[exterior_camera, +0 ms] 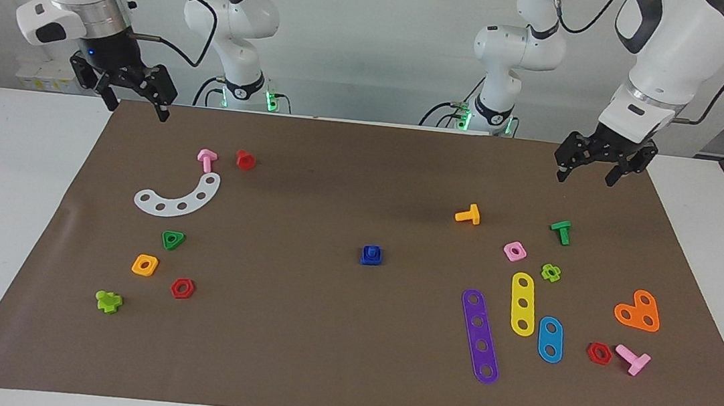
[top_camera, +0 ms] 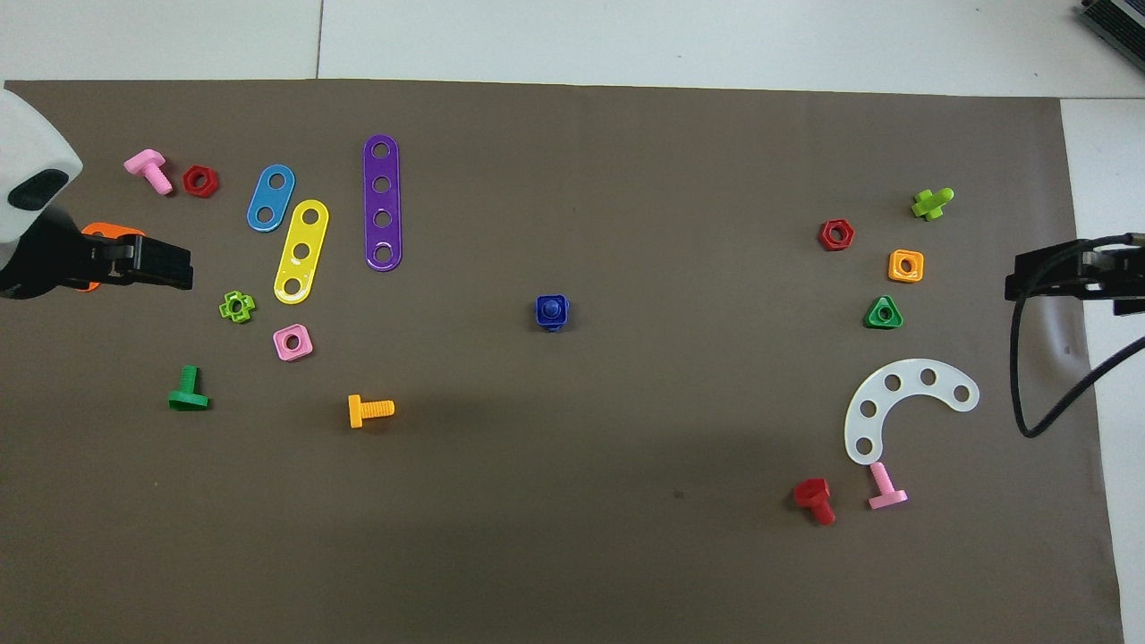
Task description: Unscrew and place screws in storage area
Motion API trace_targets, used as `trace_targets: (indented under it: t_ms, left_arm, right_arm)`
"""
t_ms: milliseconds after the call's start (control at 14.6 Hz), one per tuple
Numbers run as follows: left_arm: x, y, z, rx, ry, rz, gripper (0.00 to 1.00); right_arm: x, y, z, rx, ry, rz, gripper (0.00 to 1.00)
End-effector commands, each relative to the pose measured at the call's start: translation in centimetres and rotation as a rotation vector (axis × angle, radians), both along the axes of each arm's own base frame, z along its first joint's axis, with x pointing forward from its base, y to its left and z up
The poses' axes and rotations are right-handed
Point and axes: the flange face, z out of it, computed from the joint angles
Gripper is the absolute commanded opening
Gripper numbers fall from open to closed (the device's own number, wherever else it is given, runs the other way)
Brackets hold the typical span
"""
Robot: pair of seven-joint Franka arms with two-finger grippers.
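Sitting in a blue nut (exterior_camera: 371, 256), mid-mat: the blue bolt (exterior_camera: 371, 252).

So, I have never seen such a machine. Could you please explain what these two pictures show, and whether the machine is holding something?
You see two white robot arms at a table covered by a brown mat. One picture looks at the robots from across the table; the other looks down from above their own end, so the sides are swapped.

Each arm ends in a two-finger gripper. The left gripper hangs over the mat's edge near the green bolt; the right gripper hangs over the edge near the pink bolt. Both are open and hold nothing.

On the mat lie plastic toy parts. In the middle is a dark-blue bolt, apparently sitting in a blue square nut. Toward the right arm's end lie a white curved strip and several nuts; toward the left arm's end lie purple, yellow and blue strips.
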Motion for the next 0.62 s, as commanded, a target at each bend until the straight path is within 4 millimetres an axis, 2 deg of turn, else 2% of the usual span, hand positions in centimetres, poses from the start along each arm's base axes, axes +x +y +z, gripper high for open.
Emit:
trace_targets:
  t_ms: [0,549]
  left_arm:
    - [-0.72,0.45,0.01,-0.011,-0.013,-0.009,1.00]
    - [-0.82,0.46,-0.15,-0.011,-0.002,0.013,1.00]
  right_arm:
    - [-0.72,-0.43,0.08,0.009,0.007,0.008,1.00]
    - [-0.71,0.06,0.08,0.009,0.007,0.018,1.00]
